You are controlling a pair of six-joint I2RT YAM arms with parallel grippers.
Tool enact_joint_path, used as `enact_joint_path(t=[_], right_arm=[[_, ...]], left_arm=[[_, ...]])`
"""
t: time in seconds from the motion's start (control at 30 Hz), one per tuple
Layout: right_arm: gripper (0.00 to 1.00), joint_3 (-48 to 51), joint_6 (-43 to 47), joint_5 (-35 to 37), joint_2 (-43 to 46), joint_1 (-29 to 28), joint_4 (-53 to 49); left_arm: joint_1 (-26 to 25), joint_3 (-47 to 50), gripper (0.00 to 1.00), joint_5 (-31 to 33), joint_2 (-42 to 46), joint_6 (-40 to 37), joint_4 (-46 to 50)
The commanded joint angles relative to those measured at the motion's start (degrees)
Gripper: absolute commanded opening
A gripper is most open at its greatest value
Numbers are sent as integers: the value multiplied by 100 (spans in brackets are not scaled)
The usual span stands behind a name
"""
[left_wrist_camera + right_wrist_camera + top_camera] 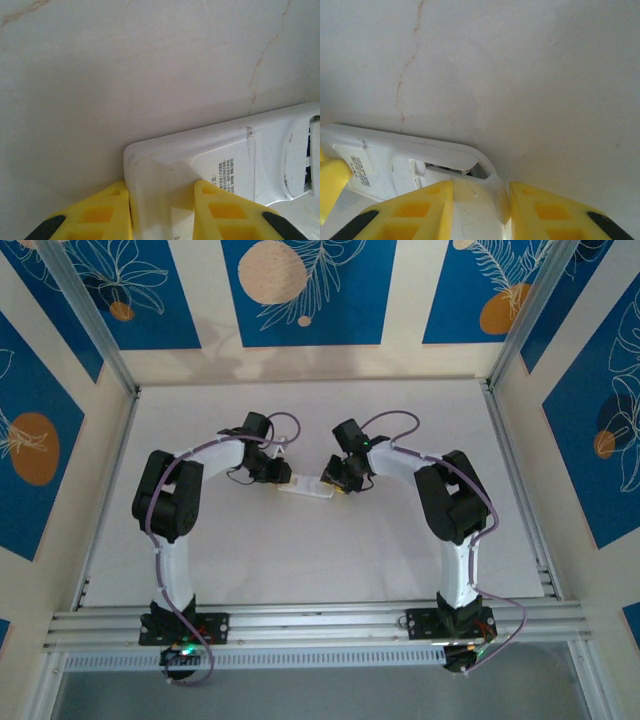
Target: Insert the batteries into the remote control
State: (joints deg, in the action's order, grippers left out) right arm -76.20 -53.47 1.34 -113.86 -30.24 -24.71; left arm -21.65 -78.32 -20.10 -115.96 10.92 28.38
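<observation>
- One remote control (305,490) lies mid-table (300,580), back up with its printed label (226,175) showing. Its long axis runs left to right between the two arms.
- The left gripper (161,187) is closed narrowly on the remote's plain end.
- The right gripper (481,186) is clamped on the other end, beside the open battery slot (447,167).

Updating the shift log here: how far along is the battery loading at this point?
Done: the remote control is back-up, its battery bay looks uncovered. In hand: the left end effector and the right end effector each grip one end of it. Left: whether batteries sit in the bay is too dim to tell, so loading and covering likely remain.
</observation>
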Motion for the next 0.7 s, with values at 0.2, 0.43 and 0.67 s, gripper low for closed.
enact_joint_path(t=[0.2, 0.43, 0.67], right_arm=[[33, -140, -211, 560, -191, -50, 323], [33, -198, -273, 569, -97, -26, 564], [41, -111, 71, 397, 279, -6, 502]], left_arm=[[-242, 240, 27, -248, -445, -183, 188], [-243, 282, 27, -293, -422, -134, 133], [-234, 276, 27, -258, -425, -108, 89]])
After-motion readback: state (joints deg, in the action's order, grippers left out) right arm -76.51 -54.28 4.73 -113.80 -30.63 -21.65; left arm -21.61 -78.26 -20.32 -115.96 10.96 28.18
